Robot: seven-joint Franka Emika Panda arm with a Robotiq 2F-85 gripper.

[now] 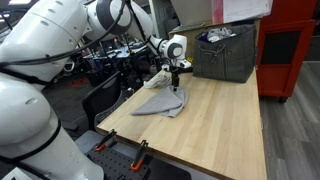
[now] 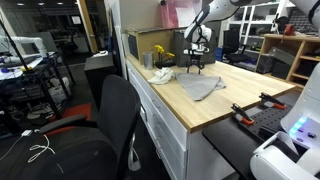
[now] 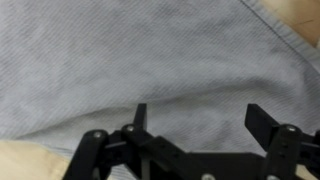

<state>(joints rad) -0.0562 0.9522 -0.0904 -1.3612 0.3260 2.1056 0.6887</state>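
- Spread wide and holding nothing: fingers (image 3: 140, 118), right over a grey cloth (image 3: 150, 60).
- Lying rumpled on the pale wooden tabletop (image 1: 225, 120), toward its far end: that cloth.
- Further back, a dark grey bin (image 1: 226, 58).

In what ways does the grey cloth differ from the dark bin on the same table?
The cloth lies flat and rumpled; the bin stands upright. The cloth is light grey; the bin is darker. The cloth lies right under the open end effector; the bin stands apart from it. Both rest on the wooden table.
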